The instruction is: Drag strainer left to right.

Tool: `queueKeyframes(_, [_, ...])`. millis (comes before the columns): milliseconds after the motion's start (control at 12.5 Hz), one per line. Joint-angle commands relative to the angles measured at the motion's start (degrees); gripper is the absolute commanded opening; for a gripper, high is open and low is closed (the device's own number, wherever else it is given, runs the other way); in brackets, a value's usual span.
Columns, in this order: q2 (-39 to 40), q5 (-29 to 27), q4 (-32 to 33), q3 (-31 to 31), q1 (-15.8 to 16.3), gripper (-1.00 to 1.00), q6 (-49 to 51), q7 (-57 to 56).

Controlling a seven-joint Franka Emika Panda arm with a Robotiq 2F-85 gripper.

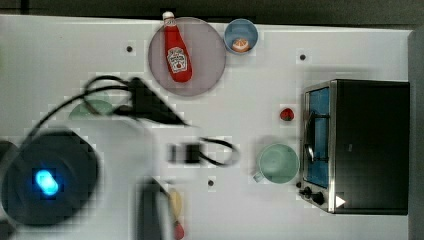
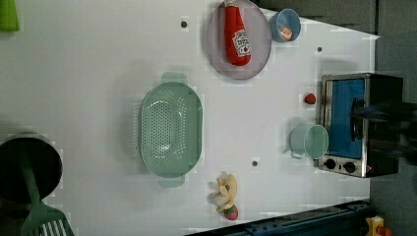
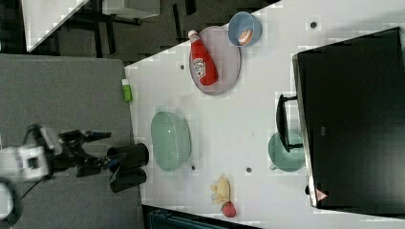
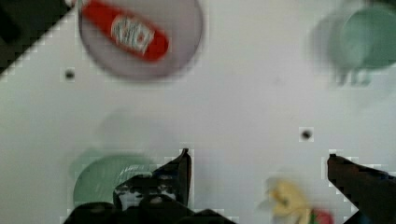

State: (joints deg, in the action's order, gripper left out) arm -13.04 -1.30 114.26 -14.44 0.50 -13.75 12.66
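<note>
Our tool hangs spread and empty. The strainer sits on the bench beside the ketchup plate; light, stiff, slippery plastic, so we'd hook its rim.

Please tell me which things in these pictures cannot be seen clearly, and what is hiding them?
- Strainer, top view: mostly covered by the blurred arm and its cables.
- Strainer, wrist view: blurred, partly behind one finger of the open jaws.
- Small food in the blue bowl, left view: too small to name.
- Yellow toy, top view: partly behind the arm.
</note>
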Motion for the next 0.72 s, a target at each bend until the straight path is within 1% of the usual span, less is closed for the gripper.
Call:
queueKeyframes(80, [5.2,-0.9,3.4,-9.0,2.4,1.0,-5.5,17.3])
queueKeyframes(320, [14.5,-0.7,3.4,-14.8,2.6,1.0,-13.9,33.9])
queueKeyframes(480, [20.7,0.1,3.6,-17.0,2.8,1.0,-18.8,45.1])
queueKeyframes(720, [28.9,5.2,3.9,-17.4,3.9,1.0,-24.7,62.5])
